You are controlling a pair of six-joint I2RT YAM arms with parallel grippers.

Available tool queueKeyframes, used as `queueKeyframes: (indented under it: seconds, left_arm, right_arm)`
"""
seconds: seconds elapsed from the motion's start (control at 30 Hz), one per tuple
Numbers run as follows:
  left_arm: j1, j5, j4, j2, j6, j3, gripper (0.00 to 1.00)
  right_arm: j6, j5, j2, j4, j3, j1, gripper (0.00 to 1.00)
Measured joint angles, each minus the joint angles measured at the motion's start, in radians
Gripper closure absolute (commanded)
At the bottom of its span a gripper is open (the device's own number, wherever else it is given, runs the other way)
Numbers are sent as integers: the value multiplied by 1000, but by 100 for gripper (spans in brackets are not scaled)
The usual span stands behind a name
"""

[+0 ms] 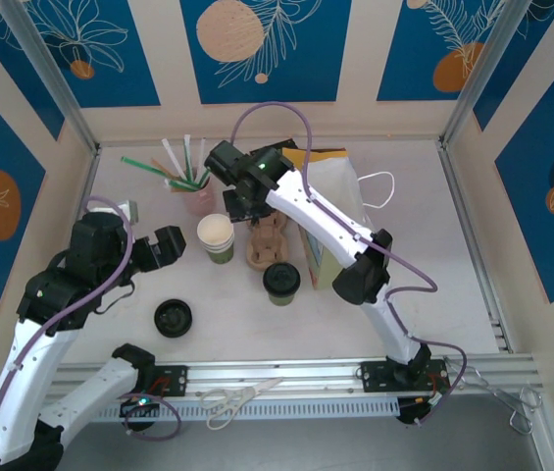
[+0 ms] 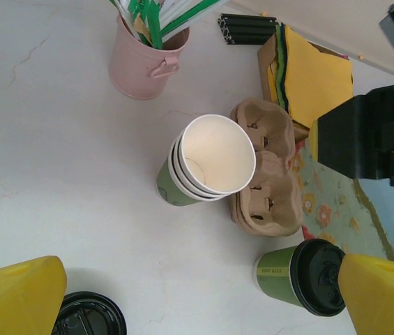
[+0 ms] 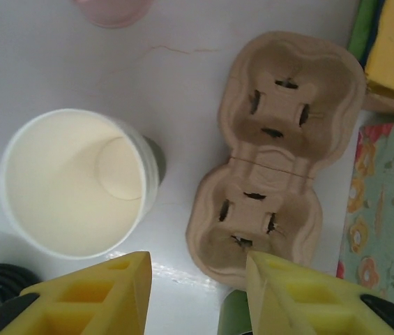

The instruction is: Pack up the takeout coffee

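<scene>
The takeout coffee [image 1: 281,282], a green cup under a black lid, stands upright in front of the brown cardboard cup carrier [image 1: 267,240]. In the left wrist view the takeout coffee [image 2: 301,276] sits just inside the right finger, and my left gripper [image 2: 200,269] is open over bare table. My left gripper [image 1: 154,240] hovers left of the cups. My right gripper [image 1: 245,204] hangs over the carrier. In the right wrist view my right gripper [image 3: 197,272] has its jaws apart astride the near rim of the carrier [image 3: 273,160], one finger over a cup well, the other over the table.
A stack of lidless green cups [image 1: 216,238] stands left of the carrier. A loose black lid [image 1: 173,317] lies near the left arm. A pink bucket of straws [image 1: 198,196] and a white bag [image 1: 340,211] are at the back. Scissors [image 1: 237,397] rest on the front rail.
</scene>
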Motion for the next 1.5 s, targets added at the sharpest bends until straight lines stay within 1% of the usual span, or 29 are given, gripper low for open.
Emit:
queueKeyframes:
  seconds: [0.3,0.5,0.8,1.03,1.5]
  left_arm:
    - [0,54,24,-2,0,-27,0]
    - [0,74,39,-1,0,-32,0]
    - [0,93,50,6,1,-44,0]
    - [0,101,65,13,1,-45,0]
    - [0,113,83,28,2,-55,0]
  right_arm:
    - [27,-87,2,48,-147,-86,59]
    - [48,-142,10,91,-226,-120,60]
    - [81,-187,61,117,-246,-140,62]
    - [93,-191,69,134,-278,-154,62]
    - [108,-199,117,141,-279,-167,61]
